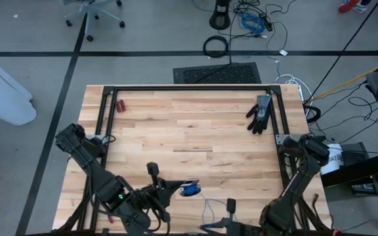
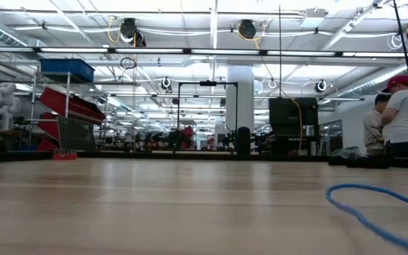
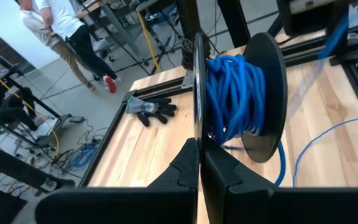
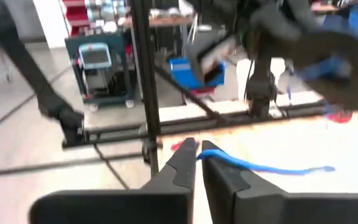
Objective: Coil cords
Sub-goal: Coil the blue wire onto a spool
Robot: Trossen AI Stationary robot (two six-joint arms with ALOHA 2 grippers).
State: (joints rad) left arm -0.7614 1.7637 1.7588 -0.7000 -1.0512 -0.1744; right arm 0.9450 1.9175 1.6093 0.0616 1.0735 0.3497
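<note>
The cord is thin and blue. Much of it is wound on a black spool (image 3: 235, 93), which also shows near the table's front edge (image 1: 190, 190). A loose length (image 1: 209, 208) runs from the spool toward my right gripper (image 4: 199, 154), which is shut on it high over the front edge. In the low view a slack loop of the cord (image 2: 374, 205) lies on the table. My left gripper (image 3: 199, 149) is shut on the spool, just left of it (image 1: 178, 188). My left gripper pinches the rim of the spool's near black flange (image 3: 197, 127) between its two fingers, edge-on. The spool is held on edge, its axle about level, with the wound cord beyond the flange. My right gripper pinches the blue cord (image 4: 219, 158) between its fingertips, coming in nearly level. The cord trails away from the tips, slack, over the table top (image 4: 272, 167).
A black glove (image 1: 260, 113) lies at the far right of the table and small red blocks (image 1: 120, 105) at the far left. A black frame rail (image 1: 189, 88) runs round the table's far part. People (image 2: 402, 113) stand in the room beyond.
</note>
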